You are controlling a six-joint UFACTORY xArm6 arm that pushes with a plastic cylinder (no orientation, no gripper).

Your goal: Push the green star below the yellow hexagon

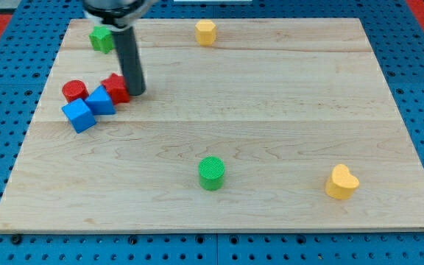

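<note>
Your end effector was a bare dark rod with nothing to open or close and nothing held; my tip (136,91) rested on the bench (271,110), touching or just beside the right edge of the red block (116,87) toward the view's left. Just left of my tip, beyond that red block, sat a blue cube, a blue triangular block and a red cylinder (74,91), bunched together.

The green star (101,37) lay up and to the left of my tip, near the bench's top left corner, partly hidden behind the rod. The yellow hexagon (206,32) stood up and to the right of my tip, close to the top edge and well apart from the star. Far below and to the right were a green cylinder (212,173) and a yellow heart (341,182), both out of the way.

By my judgement the push on the star had not begun. To do it well, you needed to take my tip round to the star's left side without dragging the red and blue cluster along, then push the star rightward and slightly downward, so it ended beneath the hexagon, not level with it. Keeping contact through the star's middle should have stopped it spinning off my tip. A line too high risked knocking the hexagon toward the bench edge, so the lower path looked safer.
</note>
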